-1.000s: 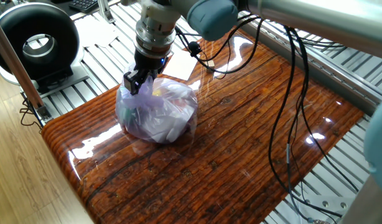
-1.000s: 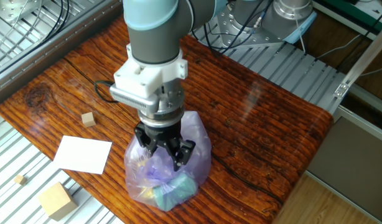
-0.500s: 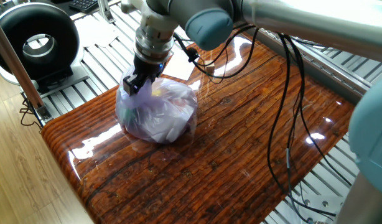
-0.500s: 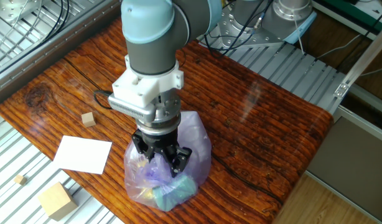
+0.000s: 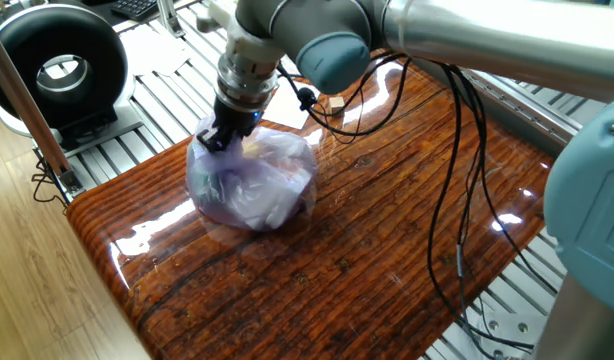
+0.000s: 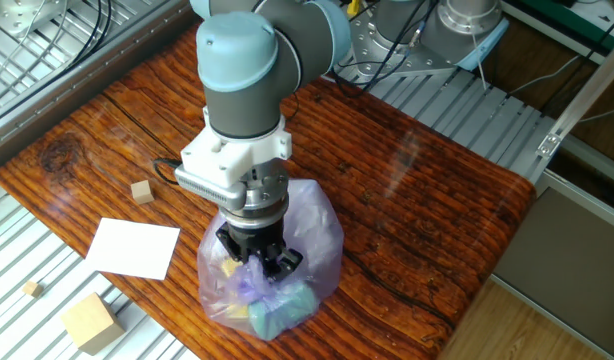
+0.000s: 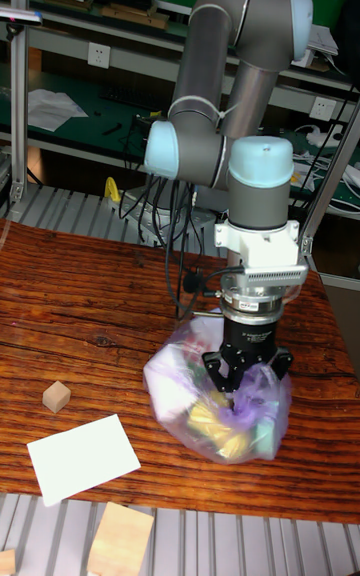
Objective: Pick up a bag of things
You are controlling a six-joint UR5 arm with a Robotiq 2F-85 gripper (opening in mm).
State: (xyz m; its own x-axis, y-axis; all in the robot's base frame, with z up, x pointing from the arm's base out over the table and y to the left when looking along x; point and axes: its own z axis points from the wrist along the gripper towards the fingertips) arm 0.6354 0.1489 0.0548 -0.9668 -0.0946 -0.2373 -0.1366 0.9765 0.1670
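The bag of things [image 5: 262, 185] is a pale-lilac translucent plastic bag near the wooden table's corner, with teal, yellow and white items showing through it [image 6: 322, 235] [image 7: 170, 376]. My gripper [image 5: 222, 133] points down at a slight tilt onto the top of the bag. Its dark fingers [image 6: 259, 256] are closing and pressed into the plastic, with bunched lilac film between them [image 7: 247, 374]. The fingertips are partly buried in the bag. The jaws are closing around the gathered top.
A white paper sheet [image 6: 134, 247] lies left of the bag, beside a small wooden cube [image 6: 141, 191]. A larger wooden block [image 6: 91, 322] sits on the metal slats. A black ring device [image 5: 59, 65] stands off the table's corner. Cables [image 5: 457, 200] hang over the table.
The gripper has come down and shifted slightly, sinking its fingers deeper into the bag's top. The fingers look a little closer together. The bag has stayed in place.
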